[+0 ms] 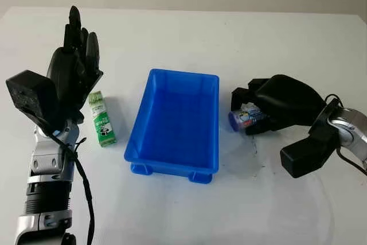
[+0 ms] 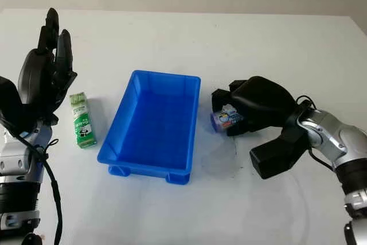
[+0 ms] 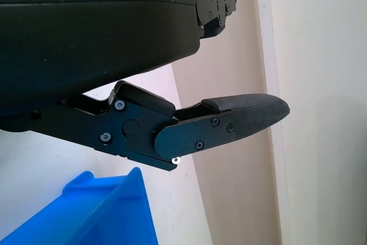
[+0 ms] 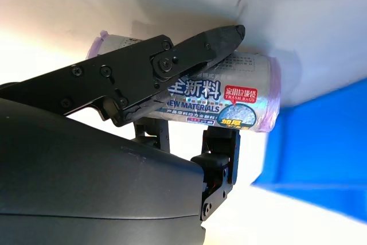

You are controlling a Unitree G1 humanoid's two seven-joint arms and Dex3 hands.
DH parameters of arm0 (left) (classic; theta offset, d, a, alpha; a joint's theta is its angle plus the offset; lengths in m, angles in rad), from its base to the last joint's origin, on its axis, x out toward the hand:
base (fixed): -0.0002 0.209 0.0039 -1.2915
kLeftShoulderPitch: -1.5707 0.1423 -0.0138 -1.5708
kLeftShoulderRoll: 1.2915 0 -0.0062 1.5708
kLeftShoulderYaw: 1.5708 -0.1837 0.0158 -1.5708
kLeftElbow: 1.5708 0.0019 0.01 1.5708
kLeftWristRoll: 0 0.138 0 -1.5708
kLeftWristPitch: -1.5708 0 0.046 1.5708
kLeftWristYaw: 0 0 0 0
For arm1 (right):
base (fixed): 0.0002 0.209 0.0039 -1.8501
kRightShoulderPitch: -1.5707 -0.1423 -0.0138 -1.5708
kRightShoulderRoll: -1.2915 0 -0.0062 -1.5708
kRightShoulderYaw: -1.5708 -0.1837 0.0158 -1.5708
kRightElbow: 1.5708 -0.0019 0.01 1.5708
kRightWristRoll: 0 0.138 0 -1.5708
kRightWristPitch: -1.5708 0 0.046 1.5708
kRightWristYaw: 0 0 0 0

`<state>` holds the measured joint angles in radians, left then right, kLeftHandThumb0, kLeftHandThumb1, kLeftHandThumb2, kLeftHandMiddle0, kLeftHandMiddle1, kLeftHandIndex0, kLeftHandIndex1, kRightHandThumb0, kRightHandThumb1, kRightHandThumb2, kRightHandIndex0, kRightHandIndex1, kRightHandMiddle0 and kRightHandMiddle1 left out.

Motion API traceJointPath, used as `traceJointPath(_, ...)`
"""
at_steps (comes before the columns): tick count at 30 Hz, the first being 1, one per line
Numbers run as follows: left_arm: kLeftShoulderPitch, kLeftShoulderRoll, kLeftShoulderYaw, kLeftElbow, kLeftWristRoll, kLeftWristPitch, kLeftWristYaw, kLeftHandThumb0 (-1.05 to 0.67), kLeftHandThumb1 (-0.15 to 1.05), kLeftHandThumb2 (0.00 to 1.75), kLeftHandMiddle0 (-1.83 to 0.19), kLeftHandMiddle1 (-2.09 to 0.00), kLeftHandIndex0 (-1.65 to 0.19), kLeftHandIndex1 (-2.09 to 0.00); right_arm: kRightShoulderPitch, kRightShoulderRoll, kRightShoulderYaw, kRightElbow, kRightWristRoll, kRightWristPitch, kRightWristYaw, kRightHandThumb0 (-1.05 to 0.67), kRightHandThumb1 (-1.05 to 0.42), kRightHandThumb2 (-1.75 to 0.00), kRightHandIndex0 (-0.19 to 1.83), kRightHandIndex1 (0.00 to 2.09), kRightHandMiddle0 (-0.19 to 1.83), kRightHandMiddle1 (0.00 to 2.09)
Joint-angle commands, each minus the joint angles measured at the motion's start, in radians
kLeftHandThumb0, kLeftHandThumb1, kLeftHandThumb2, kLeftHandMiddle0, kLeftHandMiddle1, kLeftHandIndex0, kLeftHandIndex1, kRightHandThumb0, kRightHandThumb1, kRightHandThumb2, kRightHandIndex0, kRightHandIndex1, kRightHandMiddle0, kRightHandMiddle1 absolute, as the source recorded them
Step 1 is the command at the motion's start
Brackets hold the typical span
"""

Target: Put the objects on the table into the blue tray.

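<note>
The blue tray (image 1: 175,124) sits in the middle of the white table with nothing in it. Just right of it, my right hand (image 1: 252,113) is shut on a roll of trash bags (image 1: 243,117), a printed cylinder with a purple end (image 4: 229,104) held between the fingers (image 4: 166,64) low over the table. A green and white carton (image 1: 101,118) lies flat left of the tray. My left hand (image 1: 77,50) is open and raised upright, just left of and above the carton.
The table's far edge (image 1: 183,10) meets a pale wall. Bare white tabletop surrounds the tray. A black cable (image 1: 80,176) hangs along my left forearm.
</note>
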<state>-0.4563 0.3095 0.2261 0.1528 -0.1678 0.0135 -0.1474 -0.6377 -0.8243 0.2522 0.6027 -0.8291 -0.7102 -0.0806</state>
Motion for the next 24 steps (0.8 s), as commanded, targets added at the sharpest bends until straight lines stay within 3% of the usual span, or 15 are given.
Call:
traceJointPath(1, -0.022, 0.006, 0.007, 0.006, -0.002, -0.009, -0.003, -0.77, 1.05, 0.66, 0.19, 0.00, 0.19, 0.00, -0.070, 0.014, -0.011, 0.004, -0.007, 0.023, -0.061, -0.50, -1.03, -0.07, 0.98, 2.09, 0.82, 2.09)
traceJointPath(13, -0.032, 0.004, 0.003, 0.024, 0.002, -0.018, -0.001, -0.77, 1.05, 0.65, 0.19, 0.00, 0.19, 0.00, -0.297, 0.118, -0.029, 0.008, 0.076, 0.119, -0.163, -0.45, -1.04, -0.07, 1.12, 2.09, 0.93, 2.09)
traceJointPath(20, -0.036, 0.002, 0.003, 0.025, 0.004, -0.010, 0.012, -0.77, 1.05, 0.65, 0.19, 0.00, 0.19, 0.00, -0.345, 0.223, -0.008, 0.030, 0.139, 0.057, -0.157, -0.43, -1.05, -0.10, 1.18, 2.09, 1.00, 2.09)
traceJointPath(24, -0.038, 0.008, 0.001, 0.026, 0.008, -0.009, 0.011, -0.76, 1.05, 0.66, 0.19, 0.00, 0.19, 0.00, -0.347, 0.278, 0.003, 0.042, 0.231, 0.026, -0.046, -0.46, -1.05, -0.14, 1.15, 2.09, 0.96, 2.09)
